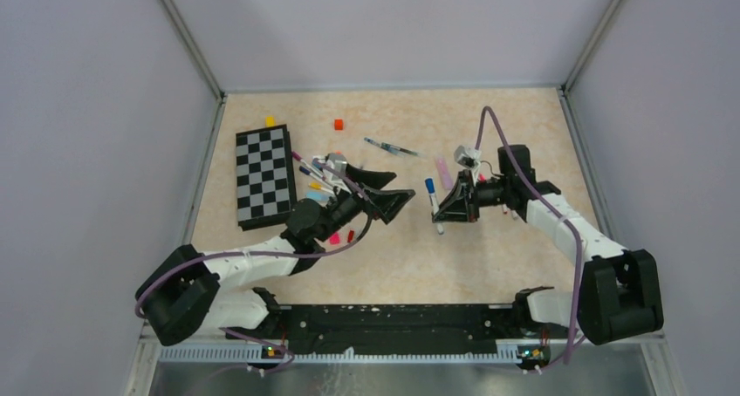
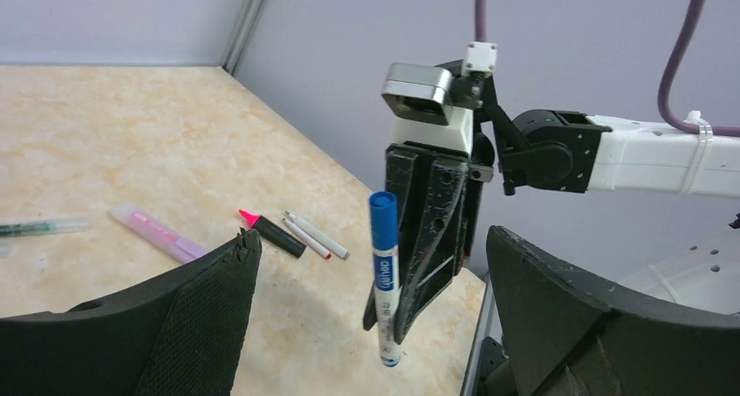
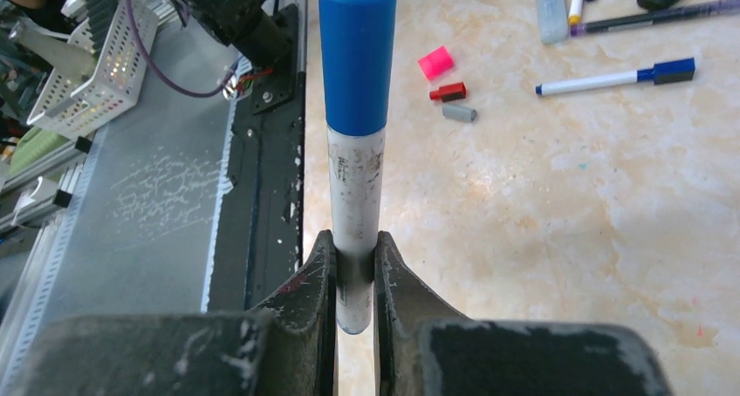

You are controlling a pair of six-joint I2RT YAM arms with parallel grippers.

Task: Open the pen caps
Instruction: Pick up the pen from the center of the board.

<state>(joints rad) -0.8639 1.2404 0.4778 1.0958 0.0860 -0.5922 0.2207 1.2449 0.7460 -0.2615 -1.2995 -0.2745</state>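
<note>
My right gripper is shut on the lower white barrel of a pen, held upright above the table with its blue pen cap on top. From overhead, this pen hangs at the right gripper near the table's middle. My left gripper stands wide open just to its left, touching nothing. In the left wrist view the capped pen shows between the left fingers, further off. Loose pen caps, pink, red and grey, lie on the table.
A black-and-white checkerboard lies at the left, with a cluster of pens beside it. A yellow cube and a red cube sit at the back. A pink highlighter and more pens lie behind the right arm.
</note>
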